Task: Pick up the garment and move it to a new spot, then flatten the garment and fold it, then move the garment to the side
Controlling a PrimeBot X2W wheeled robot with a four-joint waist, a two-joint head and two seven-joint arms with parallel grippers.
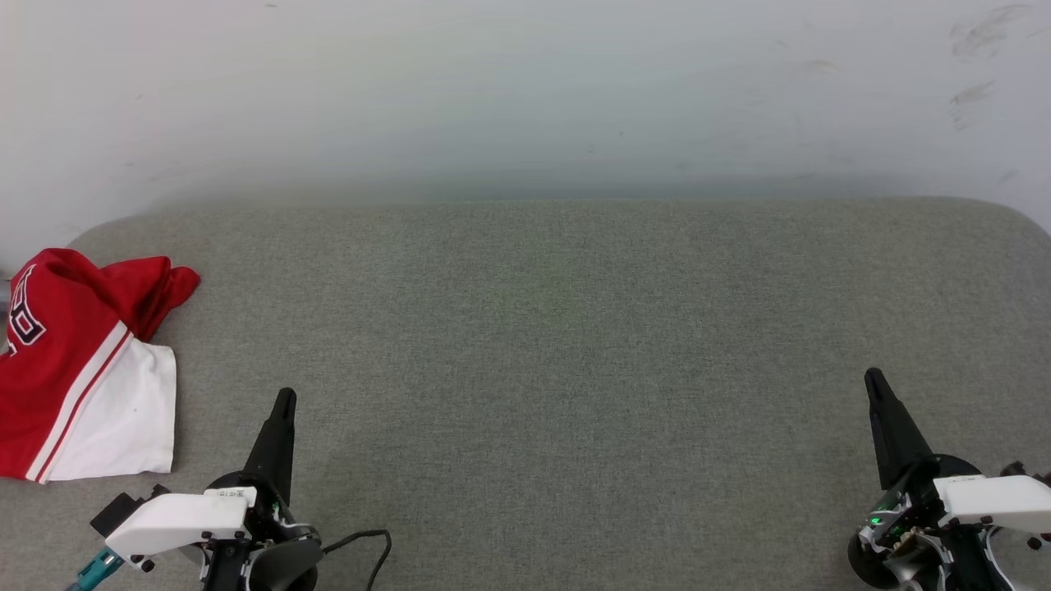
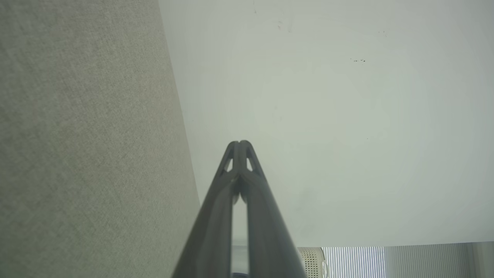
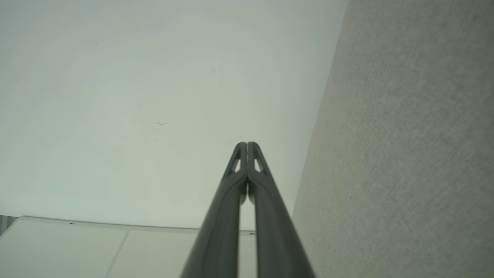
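Currently the garment [image 1: 74, 361] lies bunched at the far left edge of the grey pad [image 1: 558, 345], partly out of frame. Left gripper [image 1: 284, 400] and right gripper [image 1: 873, 379] are both clenched on nothing, near the pad's front edge, clear of the cloth. Judgement: the rumpling suggests moving, flattening and folding all remain.

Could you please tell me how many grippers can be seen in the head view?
2. The left gripper is at the lower left, near the garment but apart from it; the right gripper is at the lower right. Both have their jaws shut, holding nothing.
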